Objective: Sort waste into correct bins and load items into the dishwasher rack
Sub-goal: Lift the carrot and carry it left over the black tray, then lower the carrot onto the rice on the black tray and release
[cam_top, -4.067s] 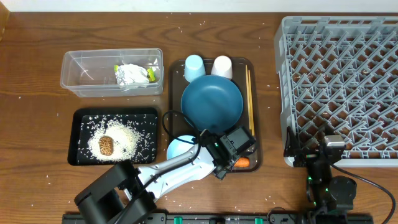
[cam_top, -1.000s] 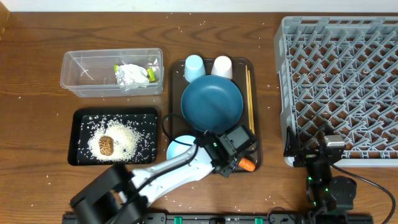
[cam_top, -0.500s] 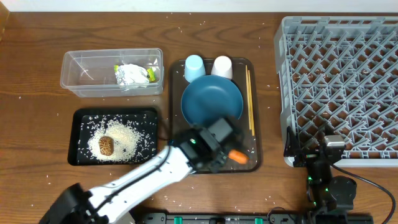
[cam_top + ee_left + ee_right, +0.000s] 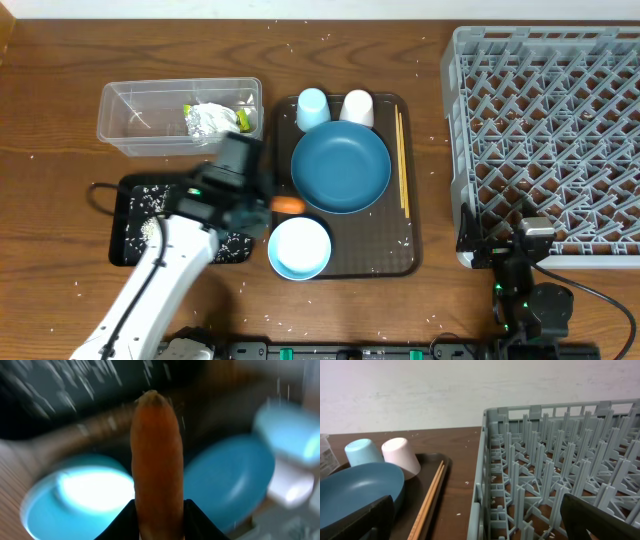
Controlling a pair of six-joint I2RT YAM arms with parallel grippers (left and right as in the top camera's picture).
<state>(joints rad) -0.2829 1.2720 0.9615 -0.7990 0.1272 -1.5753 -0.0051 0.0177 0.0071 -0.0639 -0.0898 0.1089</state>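
Brown wooden tabletop (image 4: 60, 60) fills the overhead frame, and loose white rice grains (image 4: 150, 228) are scattered on it and heaped in one of the bins. I count two bins at the left. One is a clear tub (image 4: 110, 120) at upper left holding a single crumpled wrapper (image 4: 212, 120). Below it is a black tray (image 4: 128, 250), partly covered by the left arm. One brown serving tray (image 4: 380, 250) sits at centre and carries one dark-blue plate (image 4: 340, 167) and one light-blue bowl (image 4: 299, 247) at its lower left corner. Two cups stand along its top edge, a light-blue cup (image 4: 312, 108) and a white cup (image 4: 357, 107) side by side. A pair of chopsticks (image 4: 402, 160) lies down its right side, and the right wrist view confirms two sticks. One grey dishwasher rack (image 4: 550, 130) takes up the right of the frame, and I see no dishes in the part in view. The left gripper (image 4: 272, 203) has its fingers pinched narrowly on the one carrot (image 4: 289, 204). It is held in the air over the serving tray's left edge, between the black tray and the plate and just above the bowl in frame. The left wrist view is blurred but shows the carrot's tip projecting from the jaws. The right gripper (image 4: 497, 243) sits at lower right beside the rack's near corner, its fingers (image 4: 355, 520) spread wide with nothing between them.
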